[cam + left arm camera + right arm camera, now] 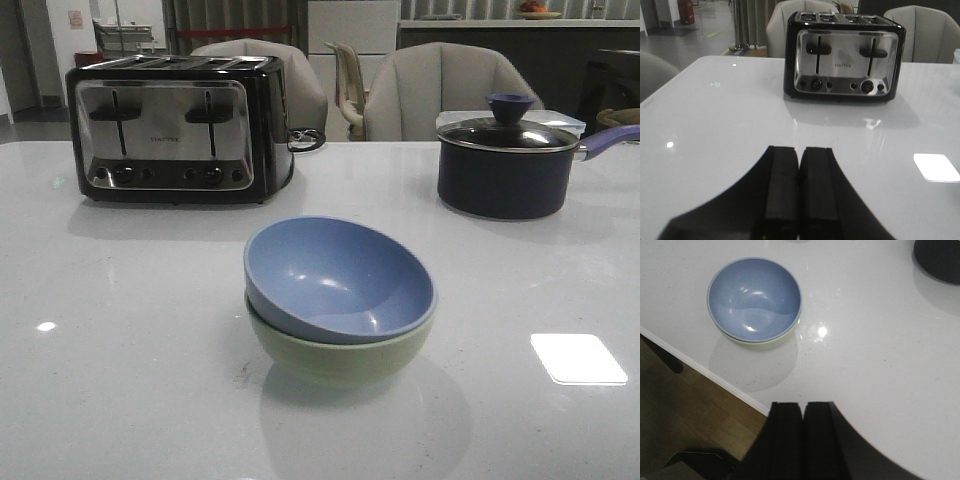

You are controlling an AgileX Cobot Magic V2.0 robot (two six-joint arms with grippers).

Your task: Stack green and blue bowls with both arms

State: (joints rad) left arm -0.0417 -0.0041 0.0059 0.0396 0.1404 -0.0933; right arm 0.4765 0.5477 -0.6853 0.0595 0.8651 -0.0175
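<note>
already blue bowl (340,280) nested in green bowl (340,358), frame centre, on bench (120,330). both jaws pressed together, empty. stack looks done; keep arms clear.

A glossy white surface (120,340) fills most of the front view. At upper left stands a black and chrome four-slot toaster (175,128), two levers and a row of dark knobs on its face. At upper right sits a dark navy saucepan (505,170) with a glass lid (508,133), a blue knob on top, and a purple handle pointing toward the right edge. Behind the surface, beige upholstered chairs (440,90) line the top of the frame. A bright rectangular light reflection (578,358) lies at lower right.
</note>
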